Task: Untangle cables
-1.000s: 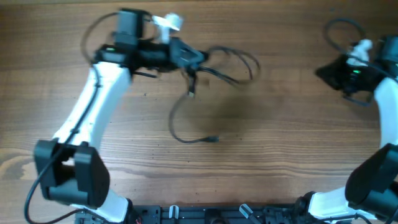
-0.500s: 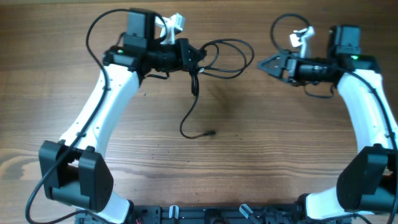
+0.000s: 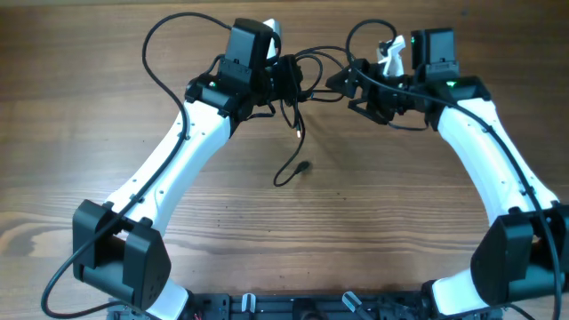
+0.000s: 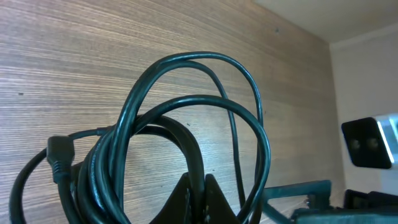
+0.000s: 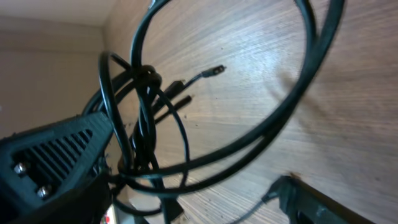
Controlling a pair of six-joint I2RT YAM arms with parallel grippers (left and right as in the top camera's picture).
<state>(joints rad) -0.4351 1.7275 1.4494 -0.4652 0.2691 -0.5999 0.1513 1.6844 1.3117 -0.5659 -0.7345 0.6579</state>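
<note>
One knot of thin black cables (image 4: 102, 158) hangs clamped in our left gripper (image 3: 286, 76); our right gripper (image 3: 351, 84), spread beside it, can pull loops.

Over the brown wood-grain table (image 3: 427, 231), the black left gripper (image 3: 289, 78) on its white arm (image 3: 178, 151) is clamped on a tangled bundle of thin black cables (image 3: 307, 67) near the far edge. One strand trails down to a small plug (image 3: 304, 166). The black right gripper (image 3: 345, 89), jaws spread, faces the bundle from just beside it.
</note>
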